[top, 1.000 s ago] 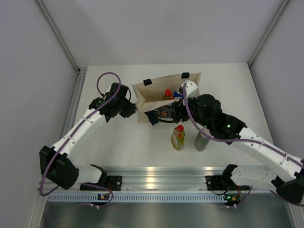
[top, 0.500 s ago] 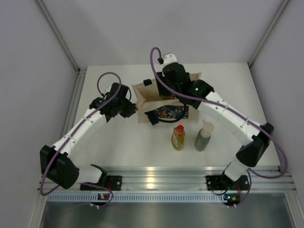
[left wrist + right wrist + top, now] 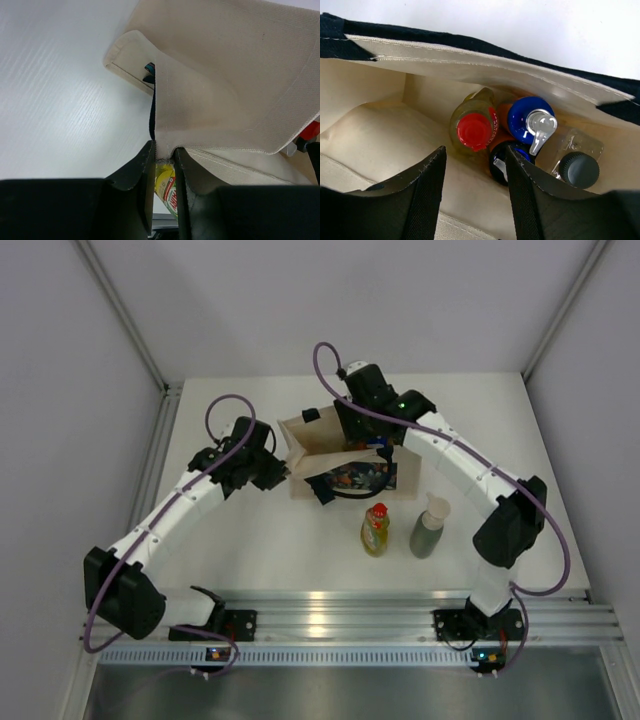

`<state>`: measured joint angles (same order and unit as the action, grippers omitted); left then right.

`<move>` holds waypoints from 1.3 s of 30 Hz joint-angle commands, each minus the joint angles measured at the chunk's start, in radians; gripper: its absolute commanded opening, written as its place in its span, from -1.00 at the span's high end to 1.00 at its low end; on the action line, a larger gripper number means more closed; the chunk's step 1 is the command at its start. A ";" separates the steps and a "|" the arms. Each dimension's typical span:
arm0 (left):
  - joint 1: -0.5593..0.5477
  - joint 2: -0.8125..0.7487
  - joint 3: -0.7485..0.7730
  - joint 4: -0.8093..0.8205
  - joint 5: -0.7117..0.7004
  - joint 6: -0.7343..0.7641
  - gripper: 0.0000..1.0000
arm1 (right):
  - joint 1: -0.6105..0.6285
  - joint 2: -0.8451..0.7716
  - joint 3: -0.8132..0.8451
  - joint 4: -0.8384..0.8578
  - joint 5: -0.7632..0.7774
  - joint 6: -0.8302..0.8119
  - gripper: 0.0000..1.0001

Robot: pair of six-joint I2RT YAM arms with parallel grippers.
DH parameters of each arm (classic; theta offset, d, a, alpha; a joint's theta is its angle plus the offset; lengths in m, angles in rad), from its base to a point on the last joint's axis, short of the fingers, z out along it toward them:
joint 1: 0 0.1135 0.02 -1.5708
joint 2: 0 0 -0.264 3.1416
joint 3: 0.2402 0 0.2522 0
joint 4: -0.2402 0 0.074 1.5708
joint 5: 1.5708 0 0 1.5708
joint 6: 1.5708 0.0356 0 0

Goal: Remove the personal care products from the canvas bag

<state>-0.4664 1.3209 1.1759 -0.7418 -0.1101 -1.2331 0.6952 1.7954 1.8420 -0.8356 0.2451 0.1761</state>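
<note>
The beige canvas bag [image 3: 312, 443] stands open at mid-table, floral panel facing the arms. My left gripper [image 3: 284, 472] is shut on the bag's left rim [image 3: 165, 150], holding the mouth open. My right gripper [image 3: 366, 444] hangs open over the mouth, fingers just inside the rim, holding nothing [image 3: 476, 152]. Below it stand a yellow bottle with a red cap [image 3: 474, 131], an orange bottle with a blue pump cap [image 3: 530, 119], a dark-capped bottle [image 3: 503, 161] and a whitish bottle with a grey cap [image 3: 578, 170]. On the table stand a yellow red-capped bottle [image 3: 375, 530] and a grey-green one [image 3: 430, 528].
The two bottles on the table stand just in front of the bag, between it and the metal rail [image 3: 330, 610] at the near edge. White walls close in the table on the left, right and back.
My right arm has swung from in front of the bag round and down to hang over its mouth, and its jaws have narrowed a little. The left gripper keeps its hold on the rim.
</note>
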 commanded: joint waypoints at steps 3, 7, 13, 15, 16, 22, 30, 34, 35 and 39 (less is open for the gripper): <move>0.000 -0.032 -0.051 -0.005 0.023 0.015 1.00 | -0.017 0.047 0.053 -0.031 -0.064 -0.049 0.00; -0.001 -0.048 -0.068 -0.005 0.020 0.014 1.00 | -0.022 0.076 0.068 -0.030 -0.058 -0.064 0.00; 0.000 -0.037 -0.059 -0.004 0.024 0.018 1.00 | -0.034 0.117 0.098 -0.030 -0.041 -0.084 0.00; 0.000 -0.032 -0.058 -0.004 0.026 0.020 1.00 | -0.036 0.125 0.106 -0.026 -0.040 -0.090 0.01; 0.000 -0.031 -0.056 -0.004 0.024 0.021 1.00 | -0.037 0.128 0.112 -0.026 -0.040 -0.092 0.01; 0.000 -0.028 -0.051 -0.004 0.024 0.023 1.00 | -0.036 0.136 0.126 -0.026 -0.035 -0.095 0.06; 0.000 -0.017 -0.041 -0.002 0.026 0.026 1.00 | -0.037 0.122 0.105 -0.026 -0.058 -0.092 0.32; 0.000 -0.012 -0.035 -0.002 0.024 0.029 1.00 | -0.037 0.122 0.074 -0.026 -0.061 -0.081 0.21; -0.001 -0.012 -0.033 -0.004 0.026 0.029 1.00 | -0.036 0.121 0.072 -0.026 -0.063 -0.079 0.21; 0.000 -0.012 -0.032 -0.004 0.026 0.032 1.00 | -0.034 0.114 0.069 -0.026 -0.061 -0.075 0.53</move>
<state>-0.4664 1.2865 1.1294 -0.7254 -0.0937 -1.2232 0.6693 1.9255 1.9129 -0.8524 0.1864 0.0917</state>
